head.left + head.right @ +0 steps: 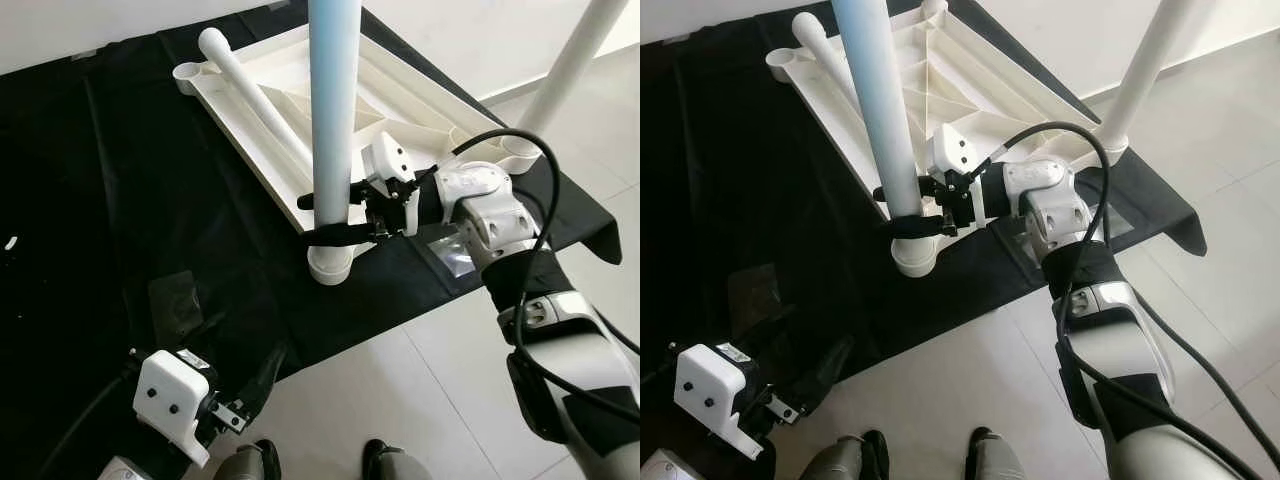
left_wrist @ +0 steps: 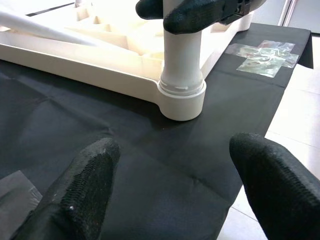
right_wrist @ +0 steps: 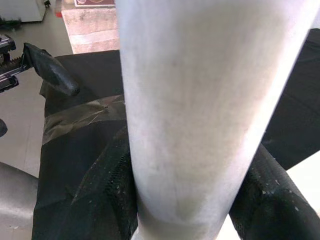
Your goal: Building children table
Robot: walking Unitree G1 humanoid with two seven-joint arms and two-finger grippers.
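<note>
At frame centre, right gripper (image 1: 335,218) clamped on upright leg (image 1: 333,110); left gripper (image 2: 170,185) fingers apart, low over black cloth (image 1: 120,200). Tabletop (image 1: 400,100) inverted; tiled floor (image 1: 420,400).

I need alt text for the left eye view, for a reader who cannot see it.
The right claw grips an upright white table leg standing in the corner socket of an upside-down white tabletop on black cloth. The left claw hangs low.

No text, label, brand or number can be read anywhere in these views. The white plastic parts carry no legible marking.
</note>
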